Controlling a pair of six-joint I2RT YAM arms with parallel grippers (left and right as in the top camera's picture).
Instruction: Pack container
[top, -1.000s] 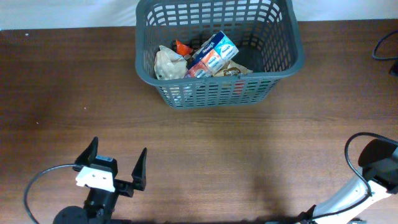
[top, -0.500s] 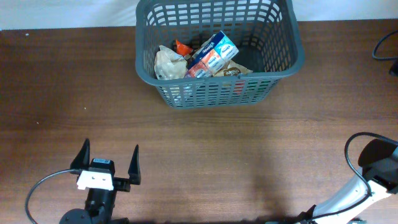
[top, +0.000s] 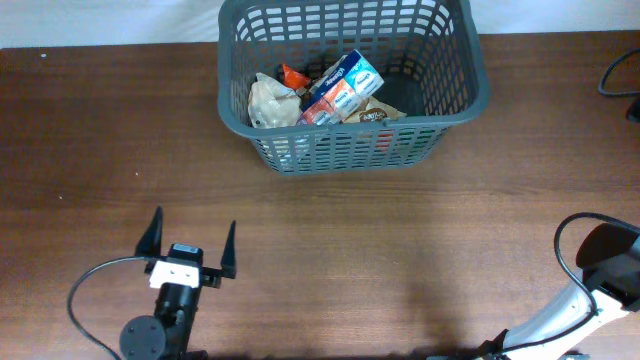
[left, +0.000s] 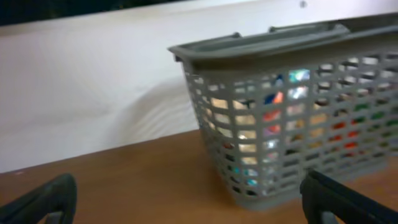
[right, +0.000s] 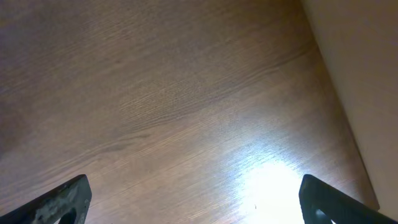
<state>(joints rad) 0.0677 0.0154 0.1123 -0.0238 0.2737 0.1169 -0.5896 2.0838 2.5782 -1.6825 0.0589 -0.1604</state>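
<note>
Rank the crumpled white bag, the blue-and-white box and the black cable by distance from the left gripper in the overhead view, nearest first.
From the left gripper:
1. Crumpled white bag, left end of the container.
2. Blue-and-white box, middle of the container.
3. Black cable, far right edge of the view.

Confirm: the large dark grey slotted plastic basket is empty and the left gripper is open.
Not empty: the overhead view shows the large dark grey slotted plastic basket holding several packets. The left gripper is open.
</note>
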